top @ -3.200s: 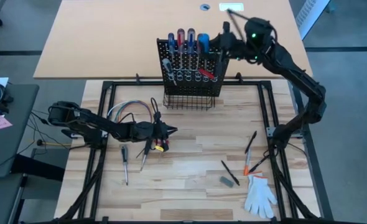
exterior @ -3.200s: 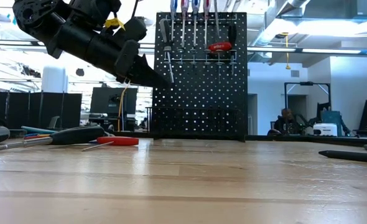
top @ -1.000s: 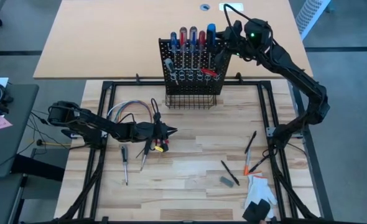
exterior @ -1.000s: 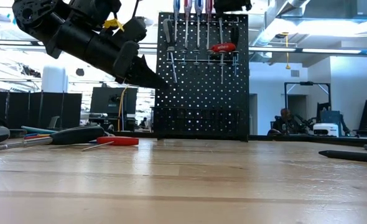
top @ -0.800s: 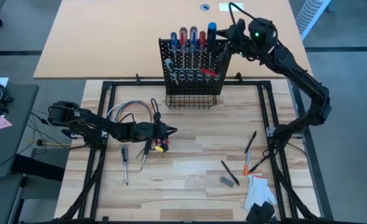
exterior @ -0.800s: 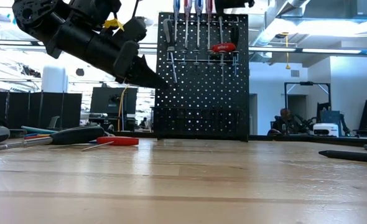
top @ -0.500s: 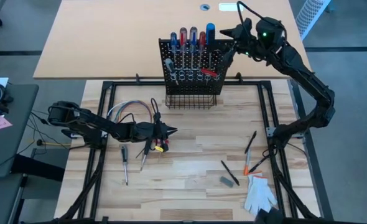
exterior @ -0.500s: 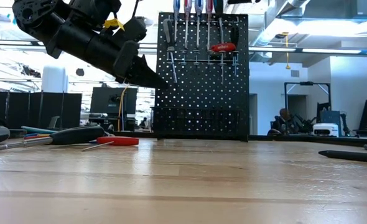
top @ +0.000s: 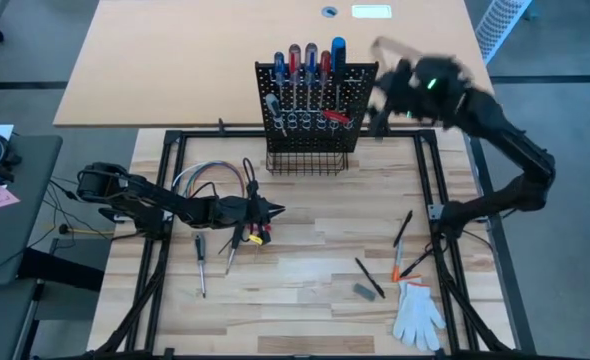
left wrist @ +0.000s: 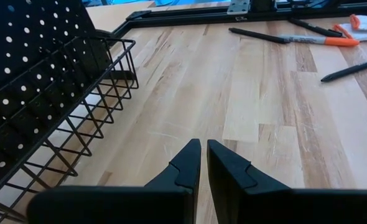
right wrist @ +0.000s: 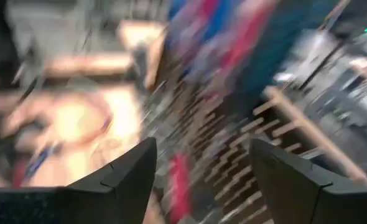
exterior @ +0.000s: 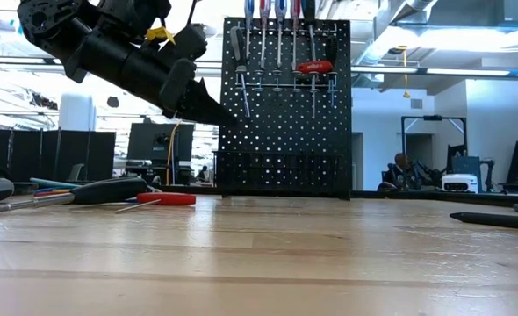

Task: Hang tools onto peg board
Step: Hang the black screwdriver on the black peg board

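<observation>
The black peg board (top: 310, 100) stands upright at the table's far side, a wire basket (top: 308, 160) at its base. Several screwdrivers with blue and red handles (top: 310, 58) hang in its rings by their handles, shafts down. More screwdrivers (top: 200, 262) lie on the table near the left. My right gripper (top: 375, 110) is open and holds nothing, high up just right of the board. My left gripper (top: 275, 210) hovers shut and empty above the table in front of the board; its fingertips (left wrist: 202, 155) show closed over bare wood.
A loop of coloured wires (top: 210, 178) lies behind my left arm. Slim dark tools (top: 403, 230), an orange-handled one (top: 410, 268), a small grey block (top: 363, 291) and a white glove (top: 417, 312) lie near the right front. Bare wood spans the middle of the table (top: 315, 230).
My right gripper has drawn away from the top of the peg board toward the table's right edge and slightly toward the near edge, staying open and empty. The blue-handled screwdriver at the board's right end stays hanging where it was.
</observation>
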Controlling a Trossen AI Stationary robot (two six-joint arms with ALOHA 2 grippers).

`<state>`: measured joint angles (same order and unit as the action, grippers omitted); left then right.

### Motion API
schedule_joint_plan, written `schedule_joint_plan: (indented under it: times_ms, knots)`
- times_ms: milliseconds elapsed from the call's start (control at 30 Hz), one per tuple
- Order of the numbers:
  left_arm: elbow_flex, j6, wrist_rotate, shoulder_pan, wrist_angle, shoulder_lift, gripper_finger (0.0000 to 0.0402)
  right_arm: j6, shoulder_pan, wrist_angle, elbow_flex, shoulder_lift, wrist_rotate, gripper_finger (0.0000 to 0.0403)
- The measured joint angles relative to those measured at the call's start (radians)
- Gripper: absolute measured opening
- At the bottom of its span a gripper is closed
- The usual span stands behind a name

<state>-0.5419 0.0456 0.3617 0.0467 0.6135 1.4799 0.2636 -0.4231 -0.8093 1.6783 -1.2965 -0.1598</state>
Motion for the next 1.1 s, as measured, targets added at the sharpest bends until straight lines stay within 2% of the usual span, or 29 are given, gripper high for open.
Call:
schedule_joint_plan:
  times_ms: [200, 333, 433, 533, 667, 767, 867, 967, 1100]
  knots:
    - [0.000, 0.012, 0.000, 0.000, -0.019, 0.000, 0.0022, -0.111, 0.265, -0.053, -0.225, 0.108, -0.250, 0.0246]
    - [0.000, 0.044, 0.000, 0.000, -0.019, 0.000, 0.0022, -0.284, 0.458, -0.039, -0.408, 0.204, -0.339, 0.0228]
    - [0.000, 0.063, 0.001, 0.002, -0.023, 0.000, 0.0022, -0.452, 0.611, 0.042, -0.579, 0.261, -0.391, 0.0220]
    - [0.000, 0.093, 0.001, 0.014, -0.026, 0.000, 0.0022, -0.591, 0.776, 0.268, -0.805, 0.278, -0.501, 0.0214]
    - [-0.001, 0.126, 0.001, 0.032, -0.009, 0.000, 0.0022, -0.633, 0.930, 0.804, -1.111, 0.177, -0.644, 0.0205]
    - [-0.010, 0.151, 0.001, 0.041, -0.012, 0.002, 0.0022, -0.633, 0.955, 1.233, -1.250, 0.047, -0.706, 0.0201]
    - [-0.019, 0.163, 0.001, 0.044, -0.012, 0.010, 0.0022, -0.615, 0.930, 1.517, -1.304, -0.102, -0.711, 0.0200]
    - [-0.019, 0.171, 0.001, 0.044, -0.021, 0.010, 0.0022, -0.555, 0.884, 1.620, -1.292, -0.213, -0.711, 0.0201]
    - [-0.019, 0.154, 0.000, 0.044, -0.024, 0.010, 0.0022, -0.524, 0.821, 1.623, -1.248, -0.315, -0.704, 0.0200]
